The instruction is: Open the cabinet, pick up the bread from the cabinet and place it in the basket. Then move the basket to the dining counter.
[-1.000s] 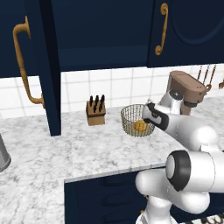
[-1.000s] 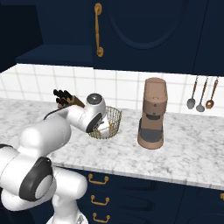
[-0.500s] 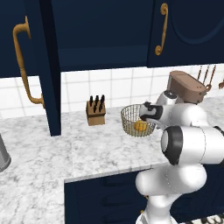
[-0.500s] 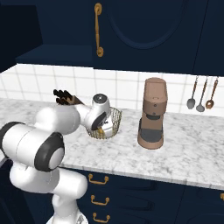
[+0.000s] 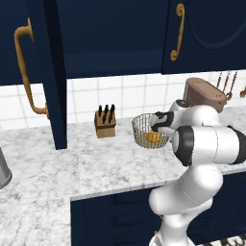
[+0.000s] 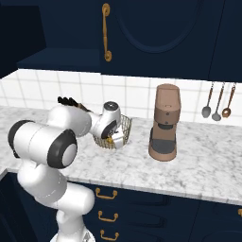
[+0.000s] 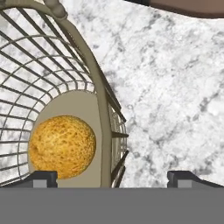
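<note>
Arm swung in closer over the last sec. Gripper (image 7: 112,177) was spread wide, straddling the basket (image 7: 103,94) rim, bread (image 7: 62,146) already inside on the worktop (image 7: 175,100). Prob lining up for the basket grab.

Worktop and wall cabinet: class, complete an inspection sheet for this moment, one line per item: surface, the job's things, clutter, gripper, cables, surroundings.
Surface: marble worktop, basket standing on it.
Job's things: bread lies in the basket; cabinet door stands open.
Clutter: knife block beside the basket; brown coffee machine on its other side; grey container at the left edge.
Gripper: gripper open, straddling the basket's wall, one fingertip inside, the other outside.
Cables: nothing seen.
Surroundings: white tiled wall; three utensils hanging; navy drawers below.
</note>
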